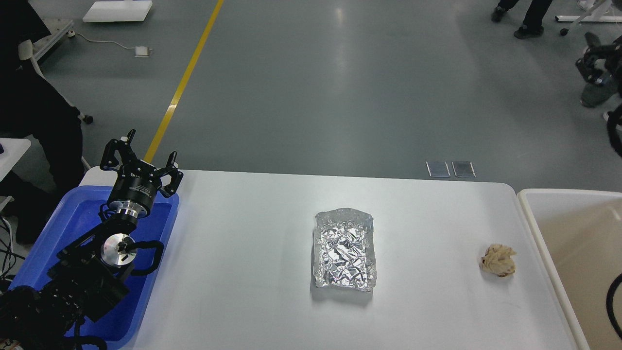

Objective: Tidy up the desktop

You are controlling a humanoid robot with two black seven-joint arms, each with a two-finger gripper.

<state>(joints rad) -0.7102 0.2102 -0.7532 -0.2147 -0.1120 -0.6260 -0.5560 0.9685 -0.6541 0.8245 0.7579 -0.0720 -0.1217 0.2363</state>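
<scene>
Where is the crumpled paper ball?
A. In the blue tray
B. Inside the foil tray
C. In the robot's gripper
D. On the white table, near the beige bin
D: the paper ball lies on the white table, beside the beige bin.

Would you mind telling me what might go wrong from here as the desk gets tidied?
The foil tray looks thin and crumpled, so a claw squeeze may crush it rather than lift it. The paper ball lies near the desk edge beside the bin; a nudge could roll it off. The open left claw hovers over the blue tray, far from both.
</scene>
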